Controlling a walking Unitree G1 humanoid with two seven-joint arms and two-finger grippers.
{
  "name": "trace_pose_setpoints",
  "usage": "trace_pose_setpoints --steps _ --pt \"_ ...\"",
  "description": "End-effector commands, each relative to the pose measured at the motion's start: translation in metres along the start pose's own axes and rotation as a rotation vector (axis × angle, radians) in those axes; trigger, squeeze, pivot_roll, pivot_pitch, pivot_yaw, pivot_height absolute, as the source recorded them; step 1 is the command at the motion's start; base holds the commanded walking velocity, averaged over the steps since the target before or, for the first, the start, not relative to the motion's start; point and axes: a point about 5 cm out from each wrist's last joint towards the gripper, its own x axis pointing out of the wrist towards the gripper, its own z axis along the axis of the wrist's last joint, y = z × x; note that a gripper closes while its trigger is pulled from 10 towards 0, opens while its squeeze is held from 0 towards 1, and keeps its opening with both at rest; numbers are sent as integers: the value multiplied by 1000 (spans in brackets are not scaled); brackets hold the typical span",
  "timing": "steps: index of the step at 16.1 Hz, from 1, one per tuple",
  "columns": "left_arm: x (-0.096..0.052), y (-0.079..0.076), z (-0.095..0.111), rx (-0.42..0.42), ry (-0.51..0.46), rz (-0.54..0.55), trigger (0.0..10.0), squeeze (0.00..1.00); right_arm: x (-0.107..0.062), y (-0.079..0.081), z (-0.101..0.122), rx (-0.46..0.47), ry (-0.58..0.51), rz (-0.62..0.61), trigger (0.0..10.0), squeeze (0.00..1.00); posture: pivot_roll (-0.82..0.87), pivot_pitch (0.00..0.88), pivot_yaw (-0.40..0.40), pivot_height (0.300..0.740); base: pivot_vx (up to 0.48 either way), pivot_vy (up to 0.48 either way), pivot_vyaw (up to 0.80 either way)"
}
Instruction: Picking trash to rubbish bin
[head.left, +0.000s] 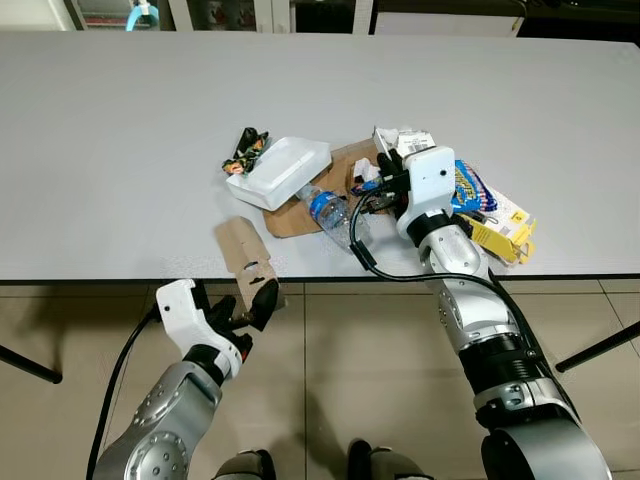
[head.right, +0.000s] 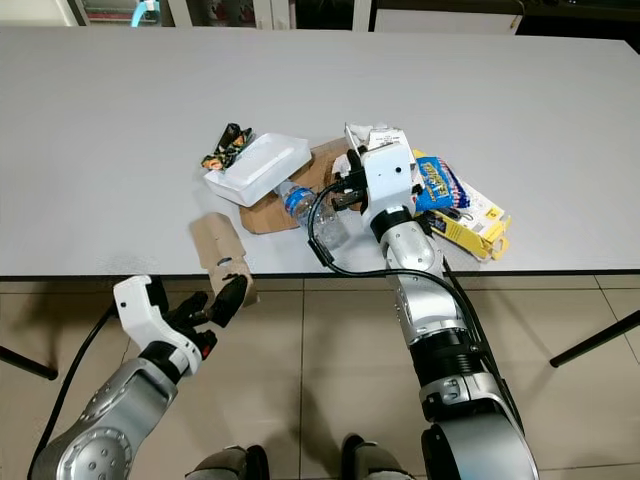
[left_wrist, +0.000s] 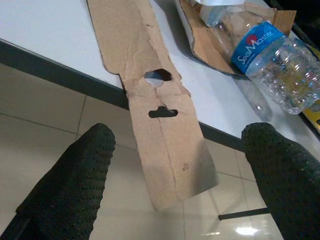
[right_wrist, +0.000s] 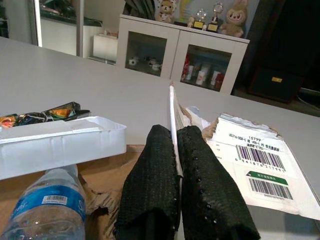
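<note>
The right gripper (right_wrist: 177, 165) was over the trash pile on the white table (head.left: 120, 120), its fingers pinched on a thin white paper sheet (right_wrist: 172, 107). At its 9 o'clock lay a plastic bottle (head.left: 330, 212) and a white foam tray (head.left: 280, 172). The left gripper (left_wrist: 175, 175) was spread open around a cardboard strip (head.left: 246, 258) overhanging the table's near edge.
</note>
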Motion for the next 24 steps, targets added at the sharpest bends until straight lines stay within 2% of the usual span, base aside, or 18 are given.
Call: trace_pose_setpoints --steps 1,9,18,20,21,22,24 --pt "1 6 -3 4 6 11 10000 0 2 0 3 -8 -14 9 10000 0 -7 179 -20 740 0 0 0" --pt "12 11 -24 -47 39 3 10000 0 -2 -8 4 -31 -12 1 10000 0 -49 185 -22 740 0 0 0" --pt "37 16 -10 -34 -47 -26 10000 0 -7 -9 4 -37 -6 4 10000 0 -75 202 -40 740 0 0 0" --pt "41 15 -5 -57 -83 -38 10000 0 -6 -9 5 -39 -5 6 10000 0 -75 202 -40 740 0 0 0" --pt "42 14 -3 -71 -97 -49 8314 0 -6 -9 5 -39 -5 7 10000 0 -78 203 -40 740 0 0 0" --pt "43 12 -2 -81 -106 -60 0 0 -7 -9 5 -39 -5 7 10000 0 -78 203 -40 740 0 0 0" --pt "42 11 -2 -85 -110 -67 0 0 -7 -8 5 -39 -5 6 10000 0 -78 203 -40 740 0 0 0"
